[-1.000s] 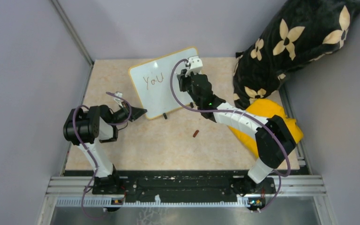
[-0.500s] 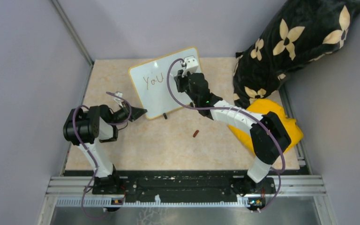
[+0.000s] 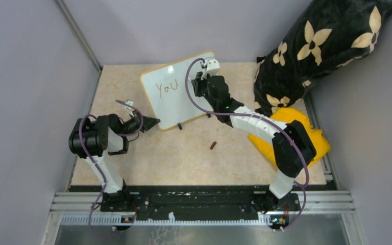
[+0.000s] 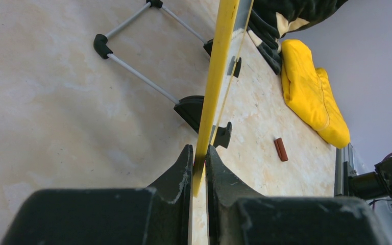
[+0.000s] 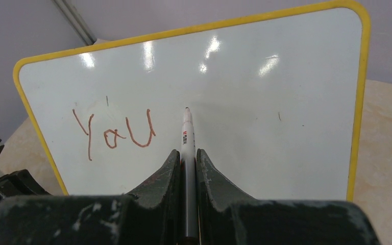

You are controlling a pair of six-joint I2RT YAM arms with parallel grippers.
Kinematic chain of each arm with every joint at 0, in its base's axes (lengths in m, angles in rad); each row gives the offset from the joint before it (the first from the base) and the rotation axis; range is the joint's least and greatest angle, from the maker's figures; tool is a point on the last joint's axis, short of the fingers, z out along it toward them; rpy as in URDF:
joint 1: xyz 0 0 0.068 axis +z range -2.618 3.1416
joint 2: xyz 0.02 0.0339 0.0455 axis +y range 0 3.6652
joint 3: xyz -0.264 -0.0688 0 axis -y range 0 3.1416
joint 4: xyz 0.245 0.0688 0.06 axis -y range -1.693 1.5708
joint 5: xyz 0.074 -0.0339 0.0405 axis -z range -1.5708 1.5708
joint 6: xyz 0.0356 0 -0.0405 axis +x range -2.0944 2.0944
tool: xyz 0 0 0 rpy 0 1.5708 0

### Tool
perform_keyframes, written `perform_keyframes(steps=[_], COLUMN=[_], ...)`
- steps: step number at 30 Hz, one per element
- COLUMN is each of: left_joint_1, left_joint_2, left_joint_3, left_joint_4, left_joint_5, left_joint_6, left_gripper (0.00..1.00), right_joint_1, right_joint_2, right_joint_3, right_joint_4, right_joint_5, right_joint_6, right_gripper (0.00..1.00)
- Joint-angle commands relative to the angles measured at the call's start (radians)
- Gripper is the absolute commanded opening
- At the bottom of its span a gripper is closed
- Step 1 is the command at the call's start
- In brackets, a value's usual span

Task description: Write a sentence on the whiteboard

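The whiteboard (image 3: pixel 176 97), yellow-framed, stands tilted at the back of the table. Of the sentence (image 3: pixel 167 87) it carries only "You", in thin red-brown strokes (image 5: pixel 115 133). My right gripper (image 5: pixel 186 153) is shut on a white marker (image 5: pixel 186 133). The marker's tip sits at the board's surface (image 5: pixel 265 127), just right of the "u"; whether it touches I cannot tell. From above, the right gripper (image 3: pixel 200 84) is at the board's upper right. My left gripper (image 4: pixel 199 150) is shut on the board's yellow frame (image 4: pixel 219 66) at its lower left corner (image 3: pixel 153 122).
A small red-brown marker cap (image 3: pixel 213 145) lies on the table in front of the board. A yellow cushion (image 3: pixel 314 140) and a black flowered pillow (image 3: pixel 316 46) fill the right side. The board's wire stand (image 4: pixel 138 74) rests behind it.
The right arm has shifted slightly, swinging its wrist a little along the board's upper right. The writing still reads "You". The left arm has not moved.
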Motion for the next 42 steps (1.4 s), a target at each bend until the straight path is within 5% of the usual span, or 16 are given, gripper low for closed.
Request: perform_keyframes(steps=[1,42], left_joint_1=[-0.011,-0.014], left_joint_2=[-0.010,-0.014], left_joint_3=[0.011,0.011], left_joint_4=[-0.034,-0.040], left_joint_5=[-0.001,-0.004], left_joint_6=[0.008,0.012], left_gripper=[0.00,0.00], right_joint_1=[-0.010,0.004], right_joint_2=[0.015,0.074], right_joint_3=[0.077,0.131], right_joint_4=[0.014,-0.061], right_joint_5=[0.017,-0.025], right_joint_6=[0.025,0.014], right_gripper=[0.00,0.00])
